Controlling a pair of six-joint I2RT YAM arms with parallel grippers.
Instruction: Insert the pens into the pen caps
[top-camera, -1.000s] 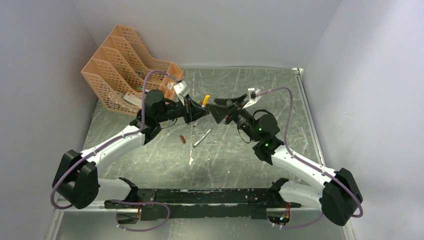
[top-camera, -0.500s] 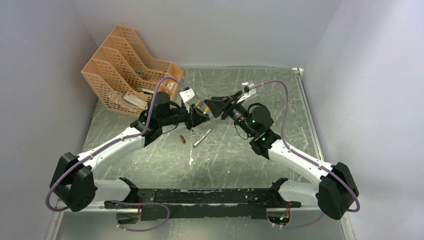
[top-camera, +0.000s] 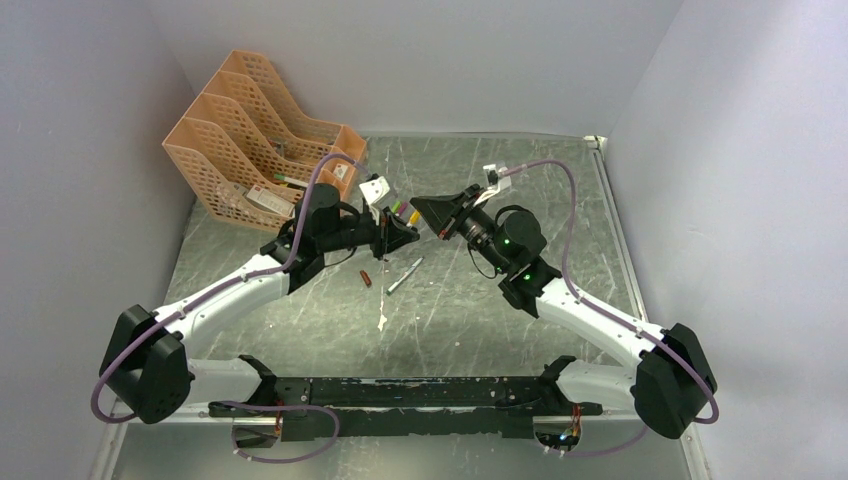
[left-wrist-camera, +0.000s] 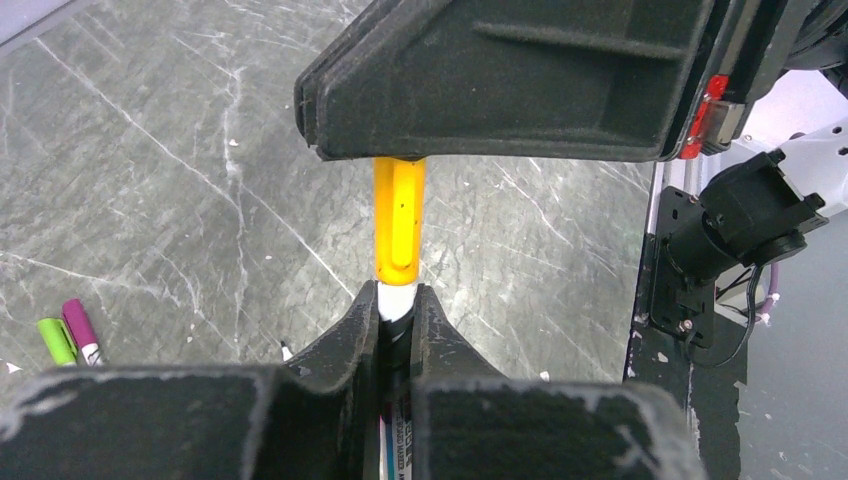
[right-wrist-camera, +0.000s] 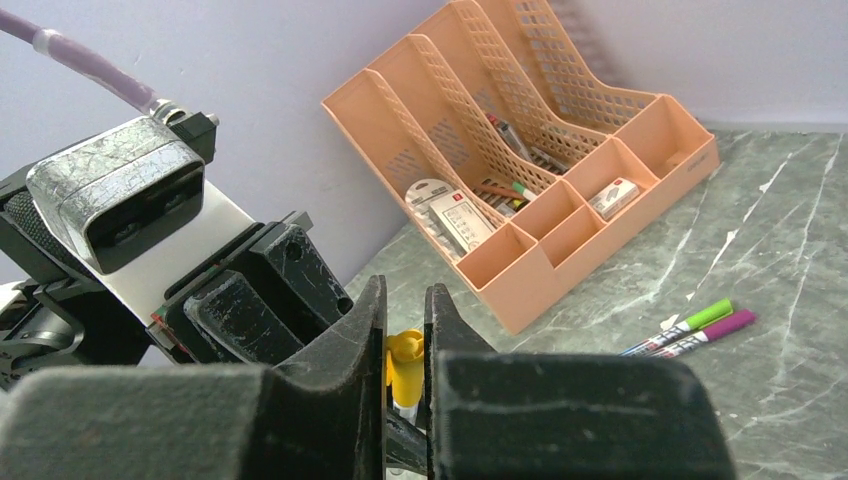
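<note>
Marbled grey-green counter (top-camera: 480, 300), peach mesh file rack (top-camera: 230, 140) in the back left corner. Up in the air, my left claw (left-wrist-camera: 398, 292) is clamped on a smooth white pen (left-wrist-camera: 396, 305). My right claw (right-wrist-camera: 405, 290) pinches the glossy yellow cap (left-wrist-camera: 398, 220), a stubby cylinder on the pen's end.

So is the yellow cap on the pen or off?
On: the yellow cap meets the white pen with no gap. How fully pushed on, cannot tell.
</note>
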